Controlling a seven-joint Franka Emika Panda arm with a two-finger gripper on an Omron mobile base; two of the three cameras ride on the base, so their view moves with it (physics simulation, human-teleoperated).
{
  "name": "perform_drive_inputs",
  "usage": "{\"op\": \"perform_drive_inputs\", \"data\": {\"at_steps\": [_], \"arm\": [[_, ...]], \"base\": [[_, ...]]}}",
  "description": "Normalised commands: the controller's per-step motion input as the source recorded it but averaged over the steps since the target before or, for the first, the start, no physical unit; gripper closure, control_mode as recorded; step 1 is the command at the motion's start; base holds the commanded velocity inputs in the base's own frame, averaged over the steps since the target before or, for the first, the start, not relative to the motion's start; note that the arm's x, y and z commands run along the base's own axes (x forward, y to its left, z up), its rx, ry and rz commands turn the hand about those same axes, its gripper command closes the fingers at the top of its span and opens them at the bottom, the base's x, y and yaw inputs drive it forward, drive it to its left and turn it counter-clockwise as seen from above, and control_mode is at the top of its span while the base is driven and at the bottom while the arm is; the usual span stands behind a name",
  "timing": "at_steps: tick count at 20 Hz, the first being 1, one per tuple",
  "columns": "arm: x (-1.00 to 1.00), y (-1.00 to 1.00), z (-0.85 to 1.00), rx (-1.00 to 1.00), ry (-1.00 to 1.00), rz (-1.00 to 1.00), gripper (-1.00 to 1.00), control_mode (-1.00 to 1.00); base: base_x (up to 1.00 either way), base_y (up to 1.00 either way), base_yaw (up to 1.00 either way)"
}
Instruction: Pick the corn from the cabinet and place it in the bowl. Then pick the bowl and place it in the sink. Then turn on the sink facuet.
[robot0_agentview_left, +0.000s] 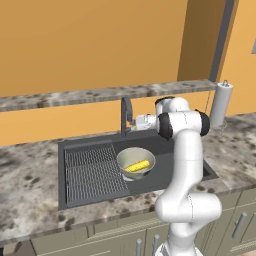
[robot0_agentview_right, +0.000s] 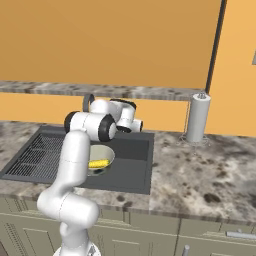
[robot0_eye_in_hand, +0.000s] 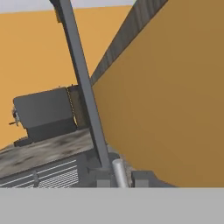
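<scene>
paper towel roll (robot0_agentview_left: 220, 104) upright on counter (robot0_agentview_left: 30, 170) | stone ledge (robot0_agentview_left: 75, 95) (behind) | possibly toaster (robot0_eye_in_hand: 43, 113)

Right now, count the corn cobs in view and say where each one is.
1. The corn lies inside the bowl, which sits in the sink basin. Others could be hidden behind the arm.

The sink (robot0_agentview_right: 132, 172) is sunk into the speckled stone bench (robot0_agentview_right: 200, 170), its ridged drainboard on the left. The bowl (robot0_agentview_right: 103, 159) sits in the basin with the corn (robot0_agentview_right: 98, 163) lying inside it. The white arm rises in front, partly covering the bowl. A paper towel roll (robot0_agentview_right: 198, 119) stands upright near the back wall. The end effector (robot0_agentview_right: 138, 125) seems to be near the faucet, its fingers visible in the hand view.
</scene>
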Motion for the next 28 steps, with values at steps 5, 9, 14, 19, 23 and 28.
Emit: {"op": "perform_drive_inputs", "data": {"at_steps": [5, 9, 14, 19, 23, 28], "arm": [[0.05, -0.65, 0.0, 0.14, 0.08, 0.0, 1.0, -1.0], [0.0, -0.98, 0.0, 0.21, 0.11, 0.0, 1.0, -1.0], [0.0, -1.0, -0.01, 0.22, 0.09, 0.0, 1.0, -1.0], [-0.02, -1.0, 0.0, 0.21, 0.06, 0.0, 1.0, -1.0], [-0.07, -1.0, 0.0, 0.19, 0.06, 0.0, 1.0, -1.0], [-0.1, -0.92, -0.02, 0.15, 0.05, 0.0, 1.0, -1.0]], "base": [[0.0, 0.0, 0.0], [0.0, 0.0, 0.0], [0.0, 0.0, 0.0], [0.0, 0.0, 0.0], [0.0, 0.0, 0.0], [0.0, 0.0, 0.0]]}}
